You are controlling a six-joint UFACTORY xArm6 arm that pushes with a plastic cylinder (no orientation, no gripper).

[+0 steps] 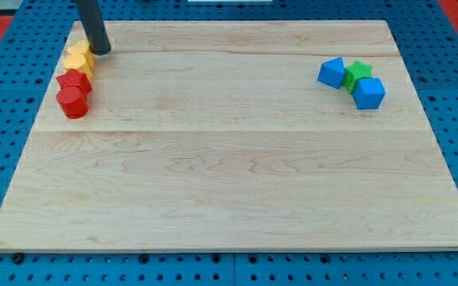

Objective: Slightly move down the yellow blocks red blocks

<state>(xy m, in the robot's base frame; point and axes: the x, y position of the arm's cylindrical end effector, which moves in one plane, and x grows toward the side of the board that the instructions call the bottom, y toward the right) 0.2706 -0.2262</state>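
Note:
Two yellow blocks sit at the view's upper left of the wooden board: an upper one and a lower one, shapes unclear. Just below them lie two red blocks, an upper one and a round-looking lower one. All four touch in a short column. My tip rests on the board right beside the upper yellow block, at its right side, touching or nearly touching it.
Two blue blocks and a green star-like block cluster at the view's upper right. The wooden board lies on a blue perforated table. The red and yellow column is close to the board's left edge.

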